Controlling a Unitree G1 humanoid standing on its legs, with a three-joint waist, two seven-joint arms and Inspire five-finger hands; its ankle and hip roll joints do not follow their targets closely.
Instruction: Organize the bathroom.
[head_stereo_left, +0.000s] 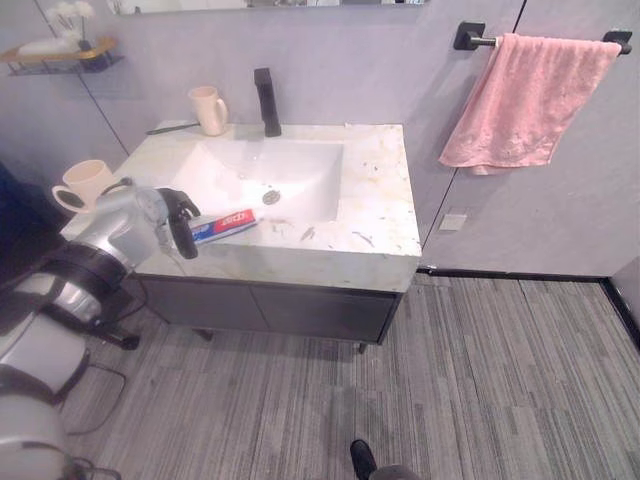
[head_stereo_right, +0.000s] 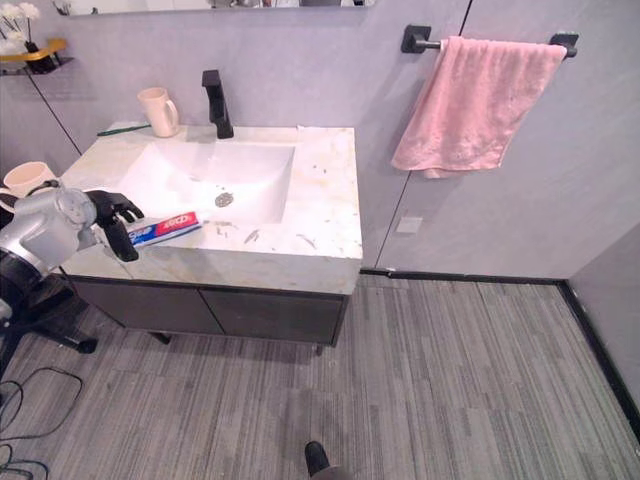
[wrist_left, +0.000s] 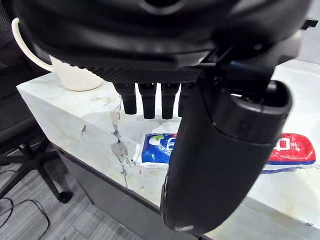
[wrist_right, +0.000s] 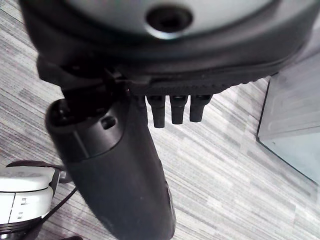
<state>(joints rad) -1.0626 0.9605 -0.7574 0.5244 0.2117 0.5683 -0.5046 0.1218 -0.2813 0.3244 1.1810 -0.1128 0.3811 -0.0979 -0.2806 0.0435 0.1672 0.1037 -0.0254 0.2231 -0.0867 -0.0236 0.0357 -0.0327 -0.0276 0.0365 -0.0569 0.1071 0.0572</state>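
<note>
Flat toothpaste tube (head_stereo_left: 224, 225) on veined marble countertop (head_stereo_left: 385, 215)

Silver-grey arm (head_stereo_left: 115, 225), dark robot hand (head_stereo_left: 178, 215)

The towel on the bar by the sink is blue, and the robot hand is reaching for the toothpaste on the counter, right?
Not quite: the towel is pink, not blue, as the left eye view shows. The rest holds: it hangs on the bar by the sink, and the left robot hand is at the toothpaste lying on the counter.
</note>
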